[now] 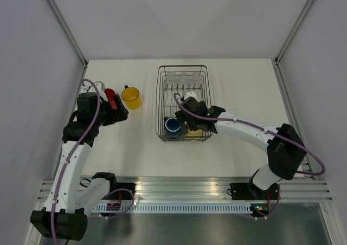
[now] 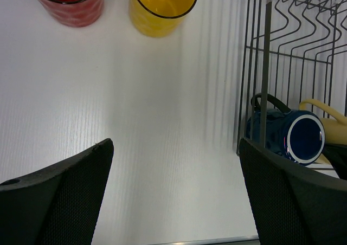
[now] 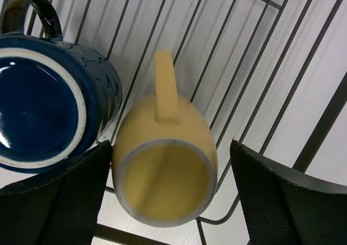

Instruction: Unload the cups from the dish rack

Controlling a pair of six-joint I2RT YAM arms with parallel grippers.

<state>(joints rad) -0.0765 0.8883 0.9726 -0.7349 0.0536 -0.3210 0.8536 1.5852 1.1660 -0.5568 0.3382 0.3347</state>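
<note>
My right end effector (image 3: 168, 199) is spread, straddling the pale cream-yellow mug (image 3: 162, 191). That mug stands upside down at the dish rack's (image 3: 320, 126) near end, just beside the dark blue mug (image 3: 43, 109).

Hazard: closing may catch the blue mug or tip the cream one, and its handle may snag a wire.

Glass tumblers (image 1: 183, 77) occupy the rack's far end. The red mug (image 2: 68, 1) and orange-yellow mug (image 2: 162, 6) stand empty on the tabletop (image 2: 162, 120) outside the rack. My left end effector (image 2: 173, 201) is spread and empty.

The left hand (image 2: 173, 201) has bare surface (image 2: 162, 120) ahead, with the dish rack (image 2: 265, 66) wall at 3 o'clock. The right hand (image 3: 169, 196), fingers spread, flanks the cream mug (image 3: 162, 185). The blue mug (image 3: 43, 109) crowds its 9 o'clock side, while 3 o'clock is free.
</note>
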